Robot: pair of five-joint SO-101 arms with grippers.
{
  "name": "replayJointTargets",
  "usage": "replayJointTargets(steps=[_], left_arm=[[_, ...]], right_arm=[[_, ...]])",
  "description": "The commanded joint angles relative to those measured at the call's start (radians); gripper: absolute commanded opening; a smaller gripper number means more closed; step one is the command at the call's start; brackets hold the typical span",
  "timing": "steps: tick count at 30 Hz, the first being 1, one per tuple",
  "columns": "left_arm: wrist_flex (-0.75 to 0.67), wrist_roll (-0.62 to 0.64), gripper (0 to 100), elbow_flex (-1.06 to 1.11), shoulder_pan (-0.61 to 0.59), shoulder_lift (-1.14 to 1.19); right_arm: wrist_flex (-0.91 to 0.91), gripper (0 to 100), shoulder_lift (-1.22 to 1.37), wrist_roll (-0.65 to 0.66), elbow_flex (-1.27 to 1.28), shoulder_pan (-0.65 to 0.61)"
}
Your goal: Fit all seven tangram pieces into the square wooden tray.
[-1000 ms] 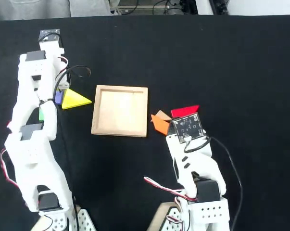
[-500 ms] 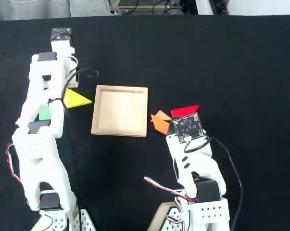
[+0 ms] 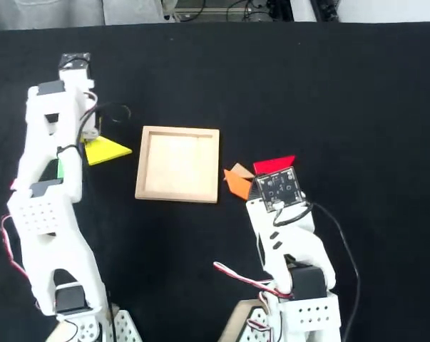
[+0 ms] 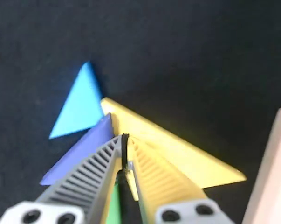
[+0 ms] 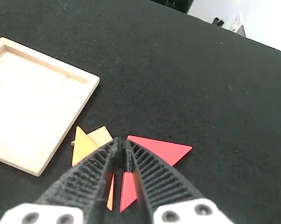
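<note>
My left gripper [image 4: 124, 145] clenched at flat yellow triangle [image 4: 177, 154], left of square wooden tray [image 3: 177, 131]; right gripper [image 5: 121, 144] clenched over flat red triangle [image 5: 159, 149].

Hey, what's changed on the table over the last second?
The left arm swung toward the wooden tray, then back, and the yellow triangle slid slightly away from it. Nothing was grasped or released. The tray, the right arm, the red piece and the orange pieces stayed put.

You have the square wooden tray [image 3: 179, 198] flat on the tabletop [image 3: 329, 107]. Yellow triangle [image 3: 106, 150], blue triangle [image 4: 77, 105], purple piece [image 4: 82, 149] and green piece [image 3: 56, 169] lie on one side; orange pieces [image 3: 238, 184] and red triangle [image 3: 274, 164] lie on the other.
</note>
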Motion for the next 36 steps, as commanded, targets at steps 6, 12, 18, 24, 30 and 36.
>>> replayJointTargets(steps=[6,12,18,24,30,36], left_arm=[[0.075,-0.118,3,-0.001,-0.039,-0.055],[0.204,-0.123,3,-0.157,-0.012,-0.101],[0.265,-0.431,9,-0.248,0.047,-0.109],[0.230,-0.348,14,-0.254,0.068,-0.109],[-0.092,-0.152,14,-0.191,0.059,-0.046],[-0.141,-0.253,14,-0.189,0.035,0.074]], right_arm=[[0.003,1.2,-0.077,0.006,-0.004,0.021],[0.003,1.2,-0.077,0.006,-0.004,0.021],[0.003,1.2,-0.077,0.006,-0.004,0.023],[0.003,1.2,-0.077,0.006,-0.004,0.023],[0.005,1.2,-0.077,0.006,-0.004,0.021],[0.005,1.2,-0.077,0.006,-0.004,0.023]])
